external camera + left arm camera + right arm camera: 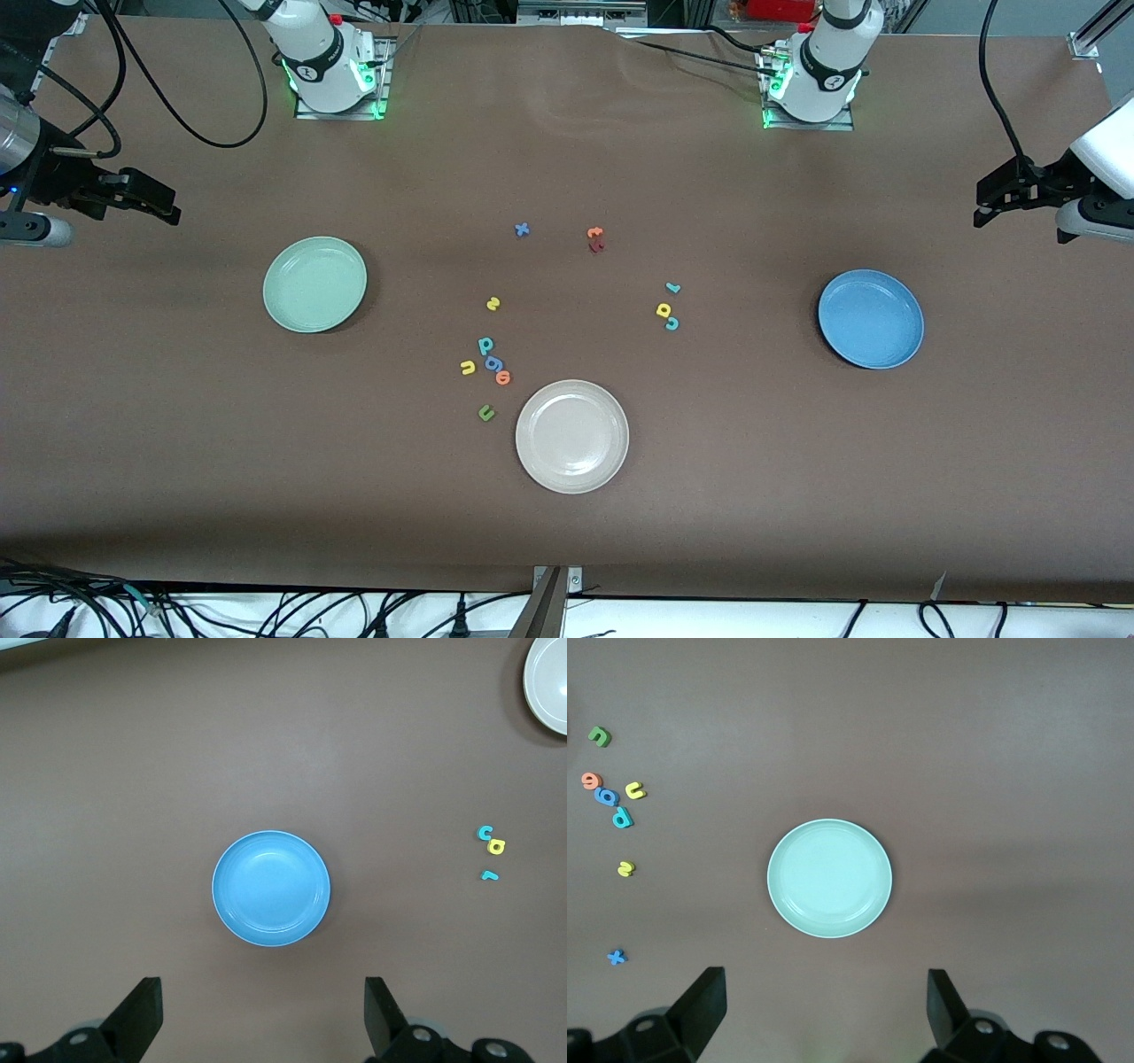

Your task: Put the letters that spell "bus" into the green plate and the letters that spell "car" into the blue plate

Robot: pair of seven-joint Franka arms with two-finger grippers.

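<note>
Hanging spread and empty, the left gripper [261,1019] is held high over the round blue plate [870,318], the right gripper [824,1014] likewise over the round mint-green plate [314,283]. No foam letter has been lifted. The teal b [485,346], hemmed by blue and orange letters, should be pinched squarely from above; the teal c [671,323] touches the yellow a [663,310].

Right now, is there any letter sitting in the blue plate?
No, the blue plate is bare inside, and the teal c, yellow a and teal r lie on the table beside it.
</note>
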